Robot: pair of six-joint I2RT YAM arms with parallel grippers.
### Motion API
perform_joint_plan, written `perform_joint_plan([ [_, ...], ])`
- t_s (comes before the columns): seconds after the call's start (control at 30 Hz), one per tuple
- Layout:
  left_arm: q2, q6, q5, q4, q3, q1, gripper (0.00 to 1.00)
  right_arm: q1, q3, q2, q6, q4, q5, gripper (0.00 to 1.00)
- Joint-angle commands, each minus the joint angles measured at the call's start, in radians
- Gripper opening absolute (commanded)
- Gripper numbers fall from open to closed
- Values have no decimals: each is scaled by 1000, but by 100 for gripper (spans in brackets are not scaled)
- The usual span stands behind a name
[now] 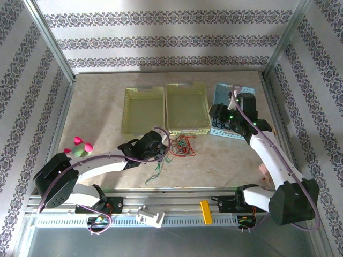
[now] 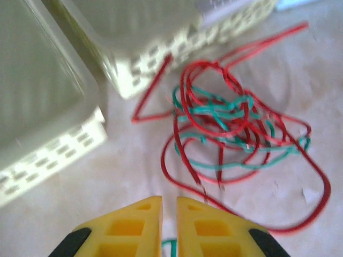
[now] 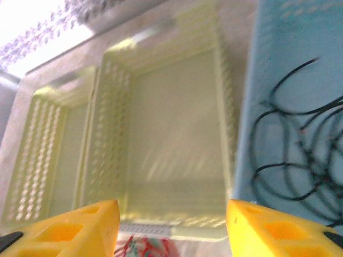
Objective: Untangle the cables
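Barely parted, left claw (image 2: 169,201) straddles a green cable (image 2: 252,165), grip unclear; right claw (image 3: 172,209) gapes wide, empty.

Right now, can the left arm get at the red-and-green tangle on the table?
Probably yes. The left gripper hangs just short of the red and green tangle. The yellow basket stands beyond the tangle, not in the path.

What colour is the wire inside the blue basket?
Black. The wire in the blue basket shows best in the right wrist view.
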Motion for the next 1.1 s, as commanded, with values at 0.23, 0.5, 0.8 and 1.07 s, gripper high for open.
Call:
perform_joint_plan([
  [0.23,95,18,138,-39,-23,6,8,126,-9,31,-55,-42,6,54],
  [0.5,115,29,143,-28,-26,6,0,130,-5,28,-61,-51,22,54],
  [0.8,-7,26,105,-128,-30,6,19,137,-16,19,-62,-59,33,53],
  [1.07,-49,-2,183,-361,-15,6,41,137,-20,38,-61,-56,37,53],
])
